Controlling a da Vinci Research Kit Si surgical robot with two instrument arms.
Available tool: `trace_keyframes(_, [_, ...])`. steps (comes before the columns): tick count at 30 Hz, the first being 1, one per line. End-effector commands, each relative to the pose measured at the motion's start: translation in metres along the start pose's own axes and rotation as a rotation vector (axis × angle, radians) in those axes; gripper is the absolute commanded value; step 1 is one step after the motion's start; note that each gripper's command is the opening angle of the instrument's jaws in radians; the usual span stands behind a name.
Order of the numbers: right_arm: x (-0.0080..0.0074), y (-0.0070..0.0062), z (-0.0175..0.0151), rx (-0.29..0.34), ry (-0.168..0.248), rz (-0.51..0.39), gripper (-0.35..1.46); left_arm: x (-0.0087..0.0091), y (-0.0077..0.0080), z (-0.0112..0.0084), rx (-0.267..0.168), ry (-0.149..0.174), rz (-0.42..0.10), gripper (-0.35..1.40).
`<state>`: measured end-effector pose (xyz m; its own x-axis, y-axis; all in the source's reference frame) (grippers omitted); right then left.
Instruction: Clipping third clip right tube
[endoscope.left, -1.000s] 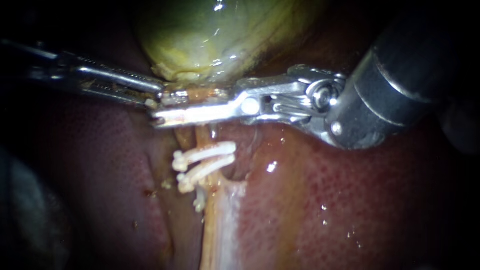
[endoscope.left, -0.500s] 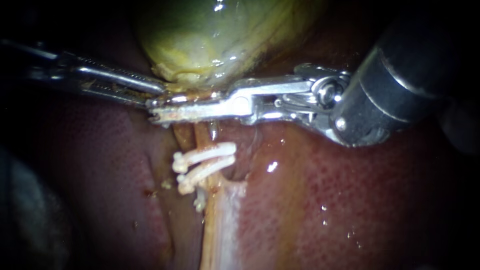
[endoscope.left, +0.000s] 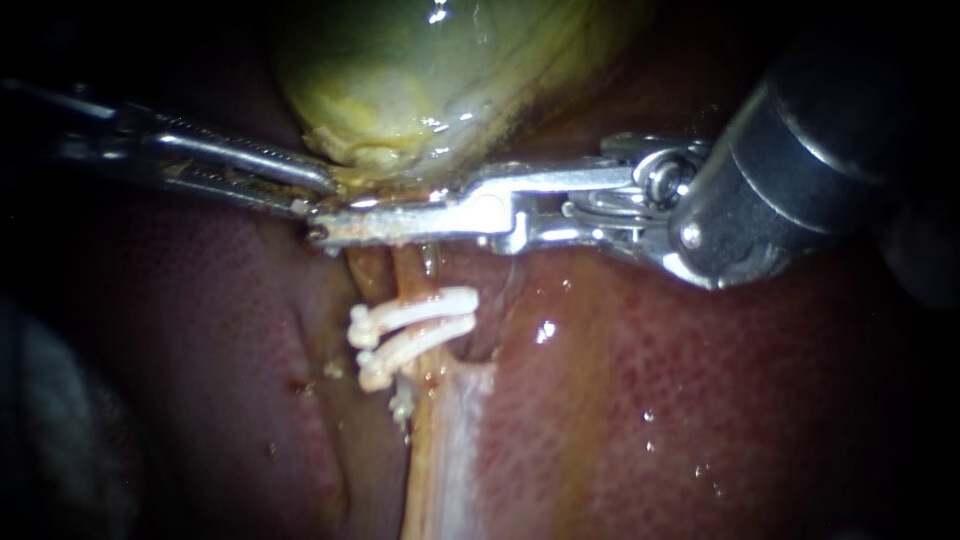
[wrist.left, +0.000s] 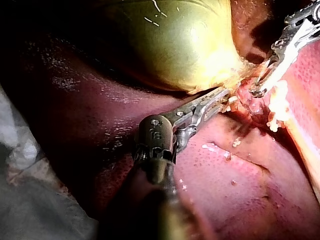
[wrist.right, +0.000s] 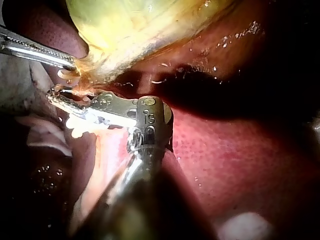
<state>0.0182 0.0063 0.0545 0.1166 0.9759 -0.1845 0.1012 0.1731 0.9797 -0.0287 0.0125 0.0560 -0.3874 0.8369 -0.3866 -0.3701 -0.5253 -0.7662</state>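
Right instrument (endoscope.left: 400, 222) end effector clamped across the tube (endoscope.left: 407, 283) at frame centre, just under gallbladder (endoscope.left: 420, 70), above two white clips (endoscope.left: 415, 322). Left instrument (endoscope.left: 315, 195) end effector pinching gallbladder's lower edge.

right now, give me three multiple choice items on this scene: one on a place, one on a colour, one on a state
1. Where do the jaws of the right instrument lie on the tube?
A) between the gallbladder and the clips
B) on the far side of the clips from the gallbladder
C) nowhere near the tube

2. What colour are the clips?
A) black
B) white
C) blue

3. How do the right instrument's jaws stand?
A) wide open, clear of all tissue
B) out of view
C) shut on the tube

Answers:
1 A: the jaws cross the tube close to the gallbladder, with the clips farther along it.
2 B: they show pale white against the red tissue.
3 C: no gap shows between the jaws where the tube passes through them.
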Motion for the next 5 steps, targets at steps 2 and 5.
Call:
trace_keyframes(2, [-0.0002, 0.0001, 0.0, 0.0, -0.001, 0.004, -0.35, 0.0, 0.0, 0.0, 0.0, 0.0, 0.0, -0.35])
trace_keyframes(5, [-0.0004, 0.0003, 0.0001, -0.001, -0.001, 0.003, -0.35, 0.0, 0.0, 0.0, 0.0, 0.0, 0.0, -0.35])
